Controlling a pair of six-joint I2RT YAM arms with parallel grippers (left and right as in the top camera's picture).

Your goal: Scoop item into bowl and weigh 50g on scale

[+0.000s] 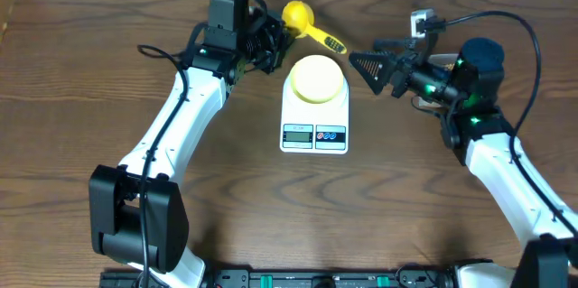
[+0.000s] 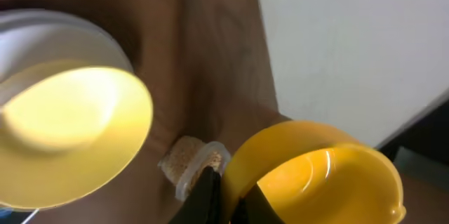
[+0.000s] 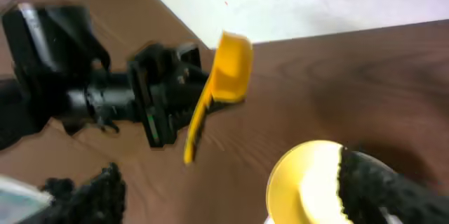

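Observation:
My left gripper (image 1: 274,42) is shut on a yellow scoop (image 1: 298,15) and holds it just behind the scale. In the left wrist view, the fingers (image 2: 228,197) pinch the scoop (image 2: 316,175), which is empty. The pale yellow bowl (image 1: 316,78) sits empty on the white scale (image 1: 313,134). It also shows in the left wrist view (image 2: 66,136) and the right wrist view (image 3: 302,182). The tan beans (image 2: 189,155) lie in a clear tub beyond the scoop. My right gripper (image 1: 363,66) is open and empty just right of the bowl; in its own view (image 3: 231,206), one finger overlaps the bowl's edge.
The scoop's handle (image 1: 332,44) points toward the right gripper. The table's far edge and a white wall (image 2: 351,41) lie right behind the scoop. Cables run above the right arm (image 1: 479,80).

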